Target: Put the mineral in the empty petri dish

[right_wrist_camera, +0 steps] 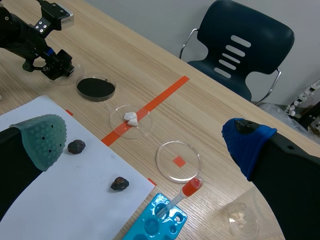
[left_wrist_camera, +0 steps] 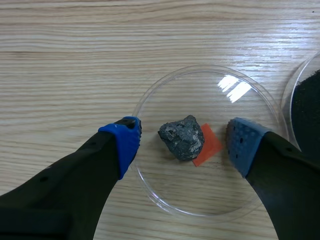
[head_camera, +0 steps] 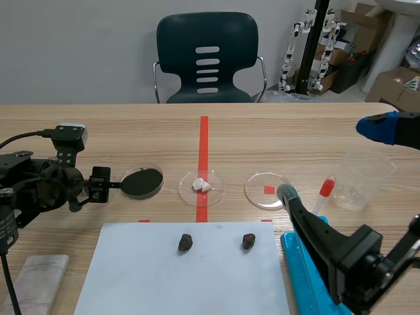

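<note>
A dark grey mineral (left_wrist_camera: 182, 137) lies in a clear petri dish (left_wrist_camera: 150, 95) over a red tape square. My left gripper (left_wrist_camera: 183, 143) stands open over that dish, one blue pad on each side of the mineral and neither touching it. In the scene view this gripper (head_camera: 98, 185) is at the far left. Two more dark minerals (head_camera: 185, 242) (head_camera: 249, 241) rest on white paper (head_camera: 131, 275). An empty petri dish (head_camera: 268, 189) with a red mark sits right of the centre tape. My right gripper (right_wrist_camera: 145, 142) hangs open high above the table, holding nothing.
A dish of black powder (head_camera: 143, 182) and a dish with white bits (head_camera: 201, 186) stand between the two clear dishes. A red-capped pipette (head_camera: 325, 193) leans from a blue rack (head_camera: 308, 275). A plastic cup (head_camera: 359, 178) is at right, a marble slab (head_camera: 39, 282) at lower left.
</note>
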Controlling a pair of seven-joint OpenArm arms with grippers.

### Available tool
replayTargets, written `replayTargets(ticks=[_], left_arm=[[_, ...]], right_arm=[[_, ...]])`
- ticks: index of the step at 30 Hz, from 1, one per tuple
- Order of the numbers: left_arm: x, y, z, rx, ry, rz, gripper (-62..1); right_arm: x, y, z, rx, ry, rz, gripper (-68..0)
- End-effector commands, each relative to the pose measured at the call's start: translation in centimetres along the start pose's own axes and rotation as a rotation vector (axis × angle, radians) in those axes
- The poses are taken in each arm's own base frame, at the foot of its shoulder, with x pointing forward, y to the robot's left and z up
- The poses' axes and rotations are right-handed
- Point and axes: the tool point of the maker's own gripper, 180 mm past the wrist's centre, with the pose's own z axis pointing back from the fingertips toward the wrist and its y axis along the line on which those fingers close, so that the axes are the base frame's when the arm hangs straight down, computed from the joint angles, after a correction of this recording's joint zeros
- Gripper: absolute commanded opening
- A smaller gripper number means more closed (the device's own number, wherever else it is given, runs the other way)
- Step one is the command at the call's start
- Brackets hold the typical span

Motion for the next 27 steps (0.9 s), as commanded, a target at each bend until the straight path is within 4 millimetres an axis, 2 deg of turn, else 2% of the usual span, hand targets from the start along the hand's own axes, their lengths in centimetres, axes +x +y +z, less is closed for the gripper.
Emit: replayTargets(ticks=[1, 4, 7, 11, 13, 27], left_arm=[[1.94, 0.17, 0.14, 0.001, -0.054, 0.014, -17.4], [2.25, 0.17, 0.16, 0.001, -0.071, 0.014, -7.2], [2.62, 0.16, 0.19, 0.001, -0.092, 0.014, -3.6], [2.69, 0.18, 0.2, 0.003, -0.095, 0.011, -3.4], [2.69, 0.18, 0.2, 0.003, -0.095, 0.011, 1.4], [2.68, 0.18, 0.2, 0.002, -0.095, 0.012, 1.4]], right_arm=[[1.17, -0.38, -0.19, -0.014, -0.041, 0.006, 0.4], [1.17, -0.38, -0.19, -0.014, -0.041, 0.006, 0.4], [1.17, -0.38, -0.19, -0.014, -0.041, 0.006, 0.4], [1.17, -0.38, -0.19, -0.014, -0.041, 0.006, 0.4], [1.17, -0.38, -0.19, -0.014, -0.041, 0.006, 0.4], [1.17, -0.38, -0.19, -0.014, -0.041, 0.006, 0.4]])
